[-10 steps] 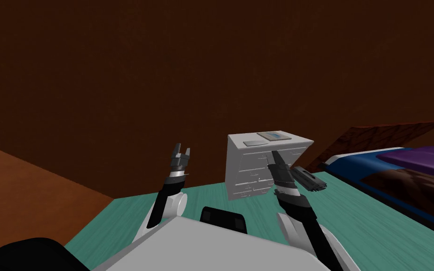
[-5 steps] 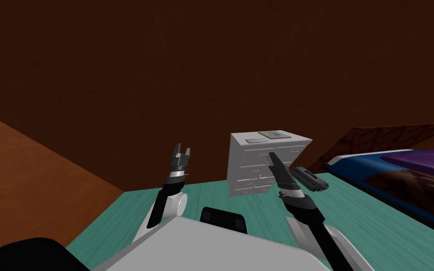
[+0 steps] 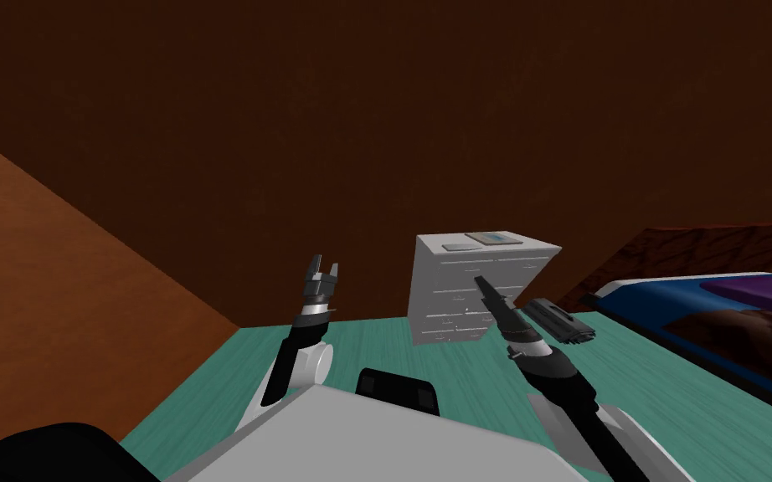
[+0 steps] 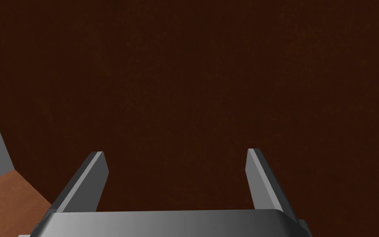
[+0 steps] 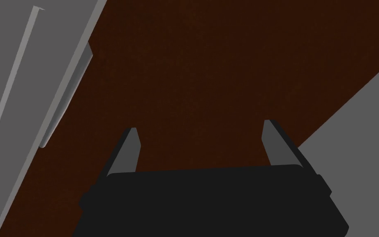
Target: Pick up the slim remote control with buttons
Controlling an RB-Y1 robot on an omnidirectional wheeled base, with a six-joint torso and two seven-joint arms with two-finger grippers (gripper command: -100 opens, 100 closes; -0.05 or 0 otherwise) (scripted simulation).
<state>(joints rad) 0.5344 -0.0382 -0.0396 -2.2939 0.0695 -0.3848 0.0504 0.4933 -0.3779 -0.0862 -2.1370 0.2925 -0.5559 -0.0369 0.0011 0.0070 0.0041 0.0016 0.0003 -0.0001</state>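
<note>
A slim black remote (image 3: 560,320) with rows of raised buttons lies low down just right of a white chest of drawers (image 3: 460,293), between it and the bed. My right gripper (image 3: 482,285) is raised in front of the chest's right half, left of the remote and apart from it. In the right wrist view this gripper (image 5: 201,125) stands open with nothing between its fingers, facing a dark brown wall. My left gripper (image 3: 323,272) is held up further left, also open (image 4: 175,152) and holding nothing.
On the chest's top lie a flat grey slab (image 3: 458,247) and a book-like thing (image 3: 493,239). A bed (image 3: 711,310) with blue and purple covers runs along the right. The floor (image 3: 426,368) is teal. Brown walls stand behind and to the left.
My head view has turned: the left wall now takes up more of it, and the chest and remote sit slightly further right. My right forearm has swung right and its gripper has dropped a little.
</note>
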